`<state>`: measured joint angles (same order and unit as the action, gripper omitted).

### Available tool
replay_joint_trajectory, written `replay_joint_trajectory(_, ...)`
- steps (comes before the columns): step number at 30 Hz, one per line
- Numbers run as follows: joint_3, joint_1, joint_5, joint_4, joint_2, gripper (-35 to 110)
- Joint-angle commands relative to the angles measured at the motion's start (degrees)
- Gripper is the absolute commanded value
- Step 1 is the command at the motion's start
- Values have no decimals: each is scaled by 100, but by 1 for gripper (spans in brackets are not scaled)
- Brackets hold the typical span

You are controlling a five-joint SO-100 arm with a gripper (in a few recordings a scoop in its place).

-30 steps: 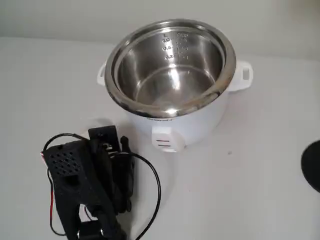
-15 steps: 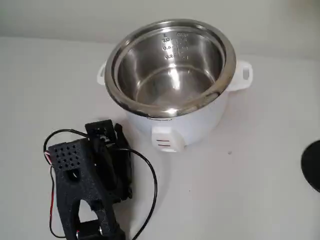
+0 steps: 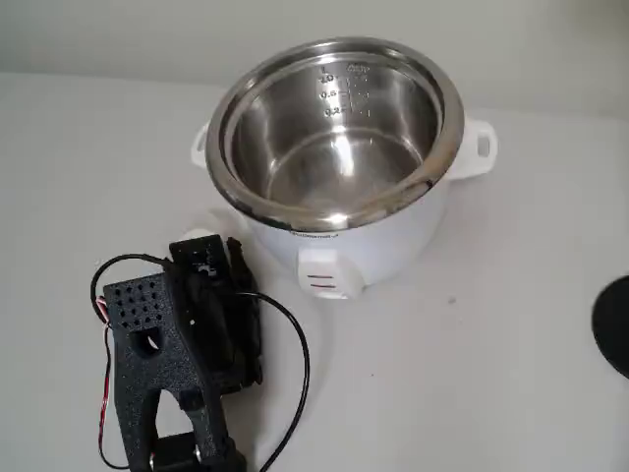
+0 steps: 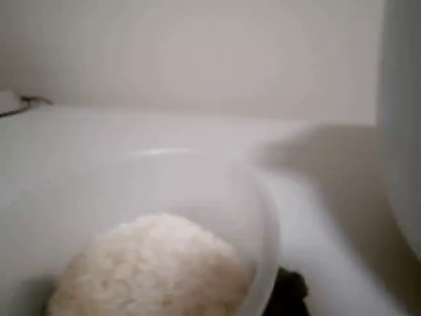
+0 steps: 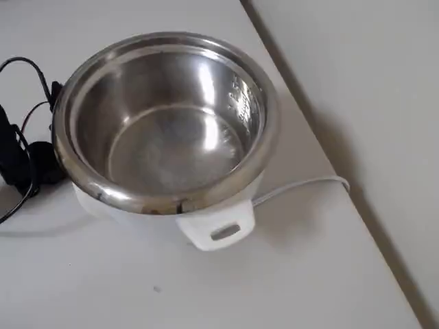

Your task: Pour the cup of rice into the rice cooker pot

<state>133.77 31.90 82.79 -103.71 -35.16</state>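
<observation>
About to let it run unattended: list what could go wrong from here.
1. The cup sits low on the table beside the cooker's white wall, well below the rice cooker pot rim; a short lift could knock it and spill rice.
2. The rice is heaped, so an early tilt may scatter grains.
3. The arm's loose black wire could snag. Grip on the cup cannot be judged.

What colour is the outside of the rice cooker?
White, clearest in the fixed view: the rice cooker body is white around a shiny steel pot.
</observation>
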Motion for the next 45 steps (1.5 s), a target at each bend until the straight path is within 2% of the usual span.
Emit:
replay_joint_trajectory(1,-88,149,53,-105,62,21)
replay_joint_trajectory(8,176,272,158,18,-756,21)
replay_joint_trajectory(17,940,272,176,1336,-3076,21)
replay_joint_trajectory(22,1143,97,35,2848,-4816,21)
replay_joint_trajectory(27,1160,44,-246,4922,-6803,21)
replay_joint_trajectory(38,1178,18,-738,8200,-9914,21)
replay_joint_trajectory(45,448,-510,-1415,9809,-10837,21)
